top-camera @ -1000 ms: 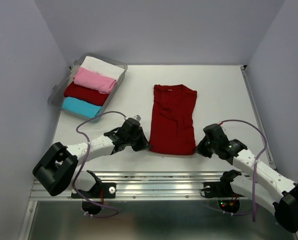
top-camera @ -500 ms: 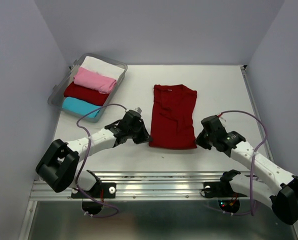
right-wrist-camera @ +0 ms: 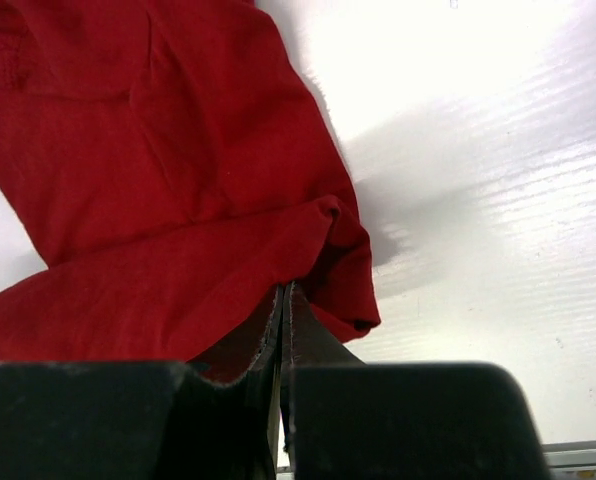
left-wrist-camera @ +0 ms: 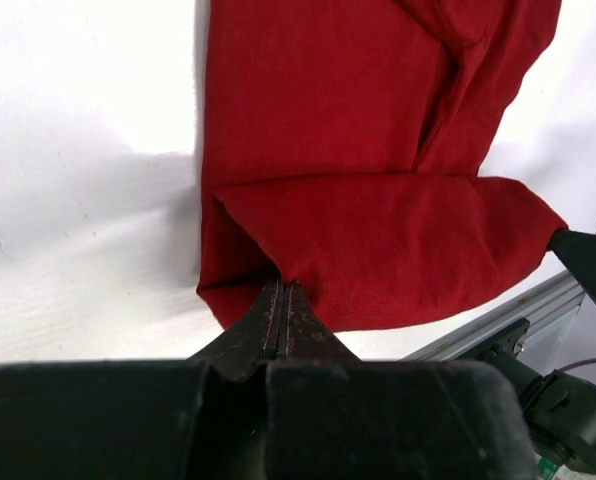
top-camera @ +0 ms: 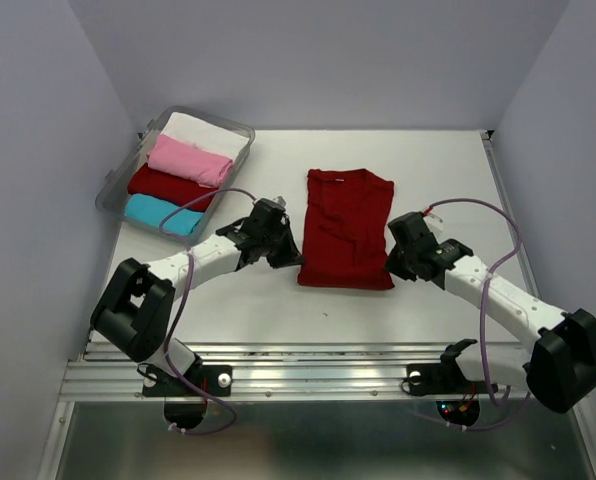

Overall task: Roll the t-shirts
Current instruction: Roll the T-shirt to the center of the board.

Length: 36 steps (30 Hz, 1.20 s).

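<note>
The left gripper (top-camera: 290, 262) and the right gripper (top-camera: 393, 268) are each pinched tight on a bottom corner of the dark red t-shirt (top-camera: 346, 225). It lies flat ahead of them, bottom edge turned over. The roll looks just begun. Next, both should move forward together, evenly.

Bright, even light on your top view, all sharp. Right wrist: table (right-wrist-camera: 498, 60) glares upper right, soft shadow beside the dark red t-shirt (right-wrist-camera: 158, 180).
</note>
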{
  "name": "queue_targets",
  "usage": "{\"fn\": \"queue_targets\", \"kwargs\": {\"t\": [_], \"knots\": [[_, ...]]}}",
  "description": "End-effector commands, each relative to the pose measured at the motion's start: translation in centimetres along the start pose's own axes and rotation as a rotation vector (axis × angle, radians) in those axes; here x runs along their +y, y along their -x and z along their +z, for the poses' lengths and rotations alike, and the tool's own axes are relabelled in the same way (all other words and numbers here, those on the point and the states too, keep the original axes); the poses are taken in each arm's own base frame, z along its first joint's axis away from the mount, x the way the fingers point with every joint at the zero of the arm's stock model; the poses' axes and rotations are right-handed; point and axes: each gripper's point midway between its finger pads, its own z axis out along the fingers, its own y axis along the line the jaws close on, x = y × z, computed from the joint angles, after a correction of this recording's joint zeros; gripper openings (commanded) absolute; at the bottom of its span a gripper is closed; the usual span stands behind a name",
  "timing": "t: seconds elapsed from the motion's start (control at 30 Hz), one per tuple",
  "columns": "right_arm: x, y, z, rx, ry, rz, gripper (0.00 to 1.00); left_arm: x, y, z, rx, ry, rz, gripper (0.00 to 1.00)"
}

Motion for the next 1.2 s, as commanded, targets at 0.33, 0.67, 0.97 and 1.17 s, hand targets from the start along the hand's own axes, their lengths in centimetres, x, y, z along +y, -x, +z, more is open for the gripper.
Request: {"fn": "queue_targets", "kwargs": {"t": [0.33, 0.67, 0.97, 1.17], "knots": [[2.4, 4.9, 2.4, -0.092, -0.009, -0.042, 0.04, -0.7, 3.9, 2.2, -0.022, 0.025, 0.073, 0.00], [3.2, 6.8, 5.3, -0.097, -0.030, -0.060, 0.06, 0.3, 5.6, 4.7, -0.017, 0.079, 0.123, 0.00], [3.0, 7.2, 8.4, -0.078, -0.061, -0.080, 0.06, 1.8, 7.1, 5.9, -0.041, 0.158, 0.166, 0.00], [3.6, 7.0, 9.9, -0.059, -0.060, -0.099, 0.08, 1.8, 7.8, 5.7, -0.062, 0.176, 0.185, 0.00]]}}
